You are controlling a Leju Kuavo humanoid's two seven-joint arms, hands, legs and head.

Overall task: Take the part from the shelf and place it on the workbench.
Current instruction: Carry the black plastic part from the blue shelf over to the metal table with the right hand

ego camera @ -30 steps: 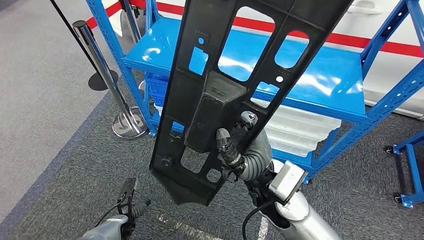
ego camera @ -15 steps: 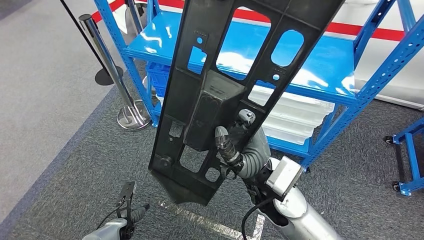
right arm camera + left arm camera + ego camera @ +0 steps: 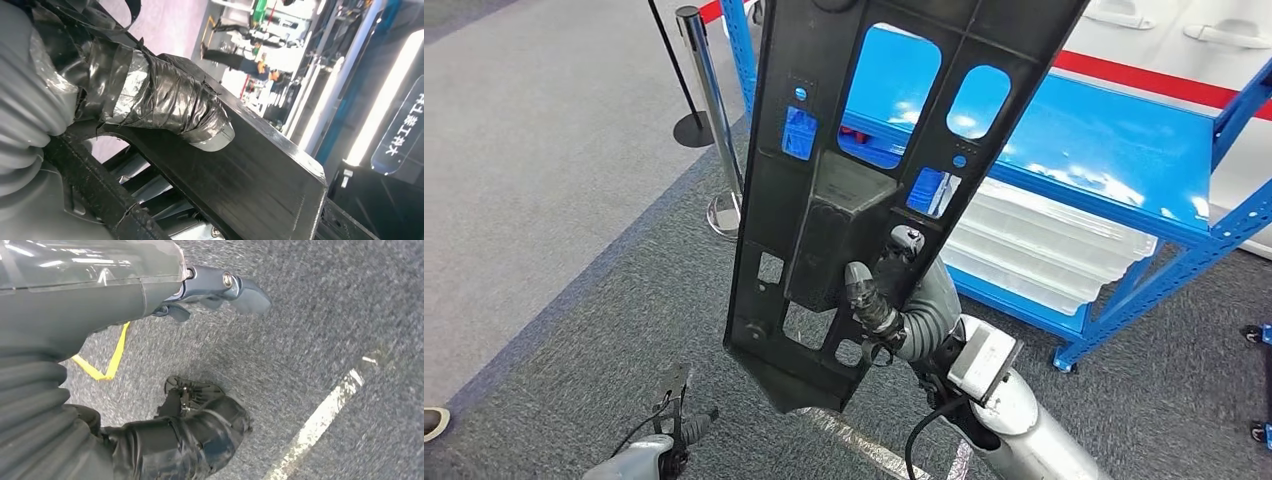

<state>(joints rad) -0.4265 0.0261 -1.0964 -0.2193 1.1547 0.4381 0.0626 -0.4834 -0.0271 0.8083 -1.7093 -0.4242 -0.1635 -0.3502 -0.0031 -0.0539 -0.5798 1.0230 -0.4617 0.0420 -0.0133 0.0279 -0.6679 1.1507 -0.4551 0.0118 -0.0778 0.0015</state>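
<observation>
Part (image 3: 854,180) | black, long, flat, cutouts | right hand (image 3: 894,295) grips

We are turning away from the blue shelf (image 3: 1124,160), so the whole view is shifting: the shelf is sliding to the right and the stanchion post (image 3: 709,110) is moving toward the middle. A shoe (image 3: 434,422) is coming into view at the left edge of the carpet (image 3: 584,330).
</observation>
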